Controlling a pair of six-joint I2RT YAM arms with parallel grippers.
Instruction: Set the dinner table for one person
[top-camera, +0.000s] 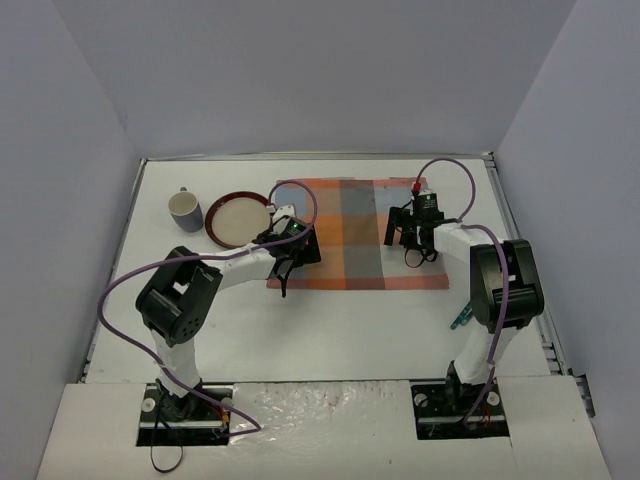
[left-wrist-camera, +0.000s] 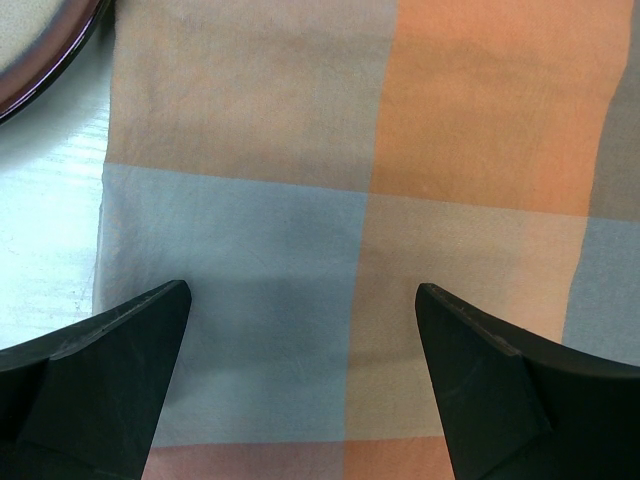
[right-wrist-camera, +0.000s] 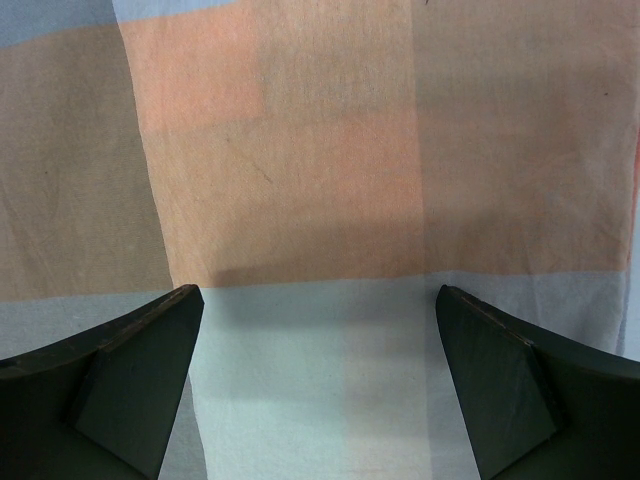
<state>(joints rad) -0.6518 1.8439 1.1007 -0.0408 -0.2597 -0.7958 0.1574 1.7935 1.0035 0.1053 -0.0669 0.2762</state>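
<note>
Top external: plate on dinner table, just L of mat, beside left gripper; L arm nearer. Both jaws spread, empty; right gripper over mat's R side.

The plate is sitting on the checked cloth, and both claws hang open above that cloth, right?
Not quite. The top external view shows the plate on the bare white table, just off the left edge of the checked cloth. Both the left gripper and the right gripper do hang open above the cloth.
</note>
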